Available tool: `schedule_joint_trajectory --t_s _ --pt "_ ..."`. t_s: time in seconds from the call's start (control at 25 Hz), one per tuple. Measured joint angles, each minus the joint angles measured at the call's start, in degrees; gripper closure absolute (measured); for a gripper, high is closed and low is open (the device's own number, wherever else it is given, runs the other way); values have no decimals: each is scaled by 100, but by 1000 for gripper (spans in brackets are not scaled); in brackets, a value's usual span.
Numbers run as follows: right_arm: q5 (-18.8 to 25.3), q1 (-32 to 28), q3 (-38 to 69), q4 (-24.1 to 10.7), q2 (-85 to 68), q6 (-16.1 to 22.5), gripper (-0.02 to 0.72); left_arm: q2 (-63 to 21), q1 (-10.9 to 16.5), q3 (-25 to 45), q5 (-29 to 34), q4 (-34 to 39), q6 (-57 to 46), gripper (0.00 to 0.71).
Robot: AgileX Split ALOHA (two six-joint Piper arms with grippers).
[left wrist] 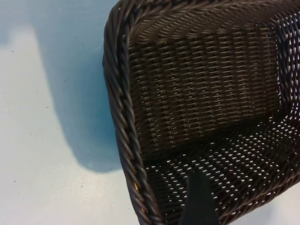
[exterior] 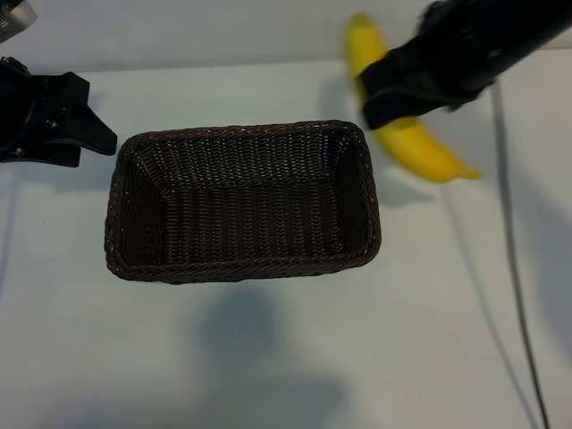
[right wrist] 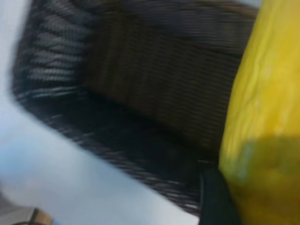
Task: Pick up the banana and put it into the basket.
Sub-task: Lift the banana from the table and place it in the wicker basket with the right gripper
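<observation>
A bright yellow banana (exterior: 413,141) hangs in the upper right of the exterior view, clamped across its middle by the right gripper (exterior: 393,94), whose dark fingers are clenched on the fruit so that one end pokes out above the gripper toward the top edge of the frame and the other curves down and to the right, ending in a narrow tip. The fruit sits just outside the upper right corner of the basket (exterior: 241,265), not over its opening. In the right wrist view the banana (right wrist: 265,131) fills the right side of the frame, with one dark finger (right wrist: 213,199) pressed against its lower part and the basket's (right wrist: 117,93) woven wall stretching away at centre and left. The dark brown wicker basket occupies the centre of the exterior view, nothing visible inside it, on a white table (exterior: 268,366). The left gripper (exterior: 89,125) sits at the far left of that view, just off the basket's upper left corner, its fingers spread and grasping nothing; the left wrist view looks down on the basket's (left wrist: 117,117) braided rim and interior, with one dark fingertip (left wrist: 199,197) at the bottom of the frame. A thin cable (exterior: 514,268) trails down the right side of the table. No brand, label or readable writing shows anywhere.
</observation>
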Motion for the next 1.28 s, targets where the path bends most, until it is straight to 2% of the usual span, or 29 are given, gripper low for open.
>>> schedule_joint_trajectory --t_s 0.16,0.48,0.8,0.96,1.16,1.28 --pt "-227 473 -28 103 202 -31 282 0 0 0 5 0 -2 163" --pt "-604 964 -40 353 966 -187 282 0 0 0 5 0 -2 163" --pt "-665 983 -51 358 1321 -192 282 0 0 -4 12 6 -2 163" --pt "-354 983 -312 300 1327 -195 277 0 0 -4 12 6 -2 163" --pt "-240 983 -593 178 1327 -52 123 0 0 -4 12 6 -2 163" --pt "-65 983 -743 -184 1327 146 109 0 0 -4 12 6 -7 163"
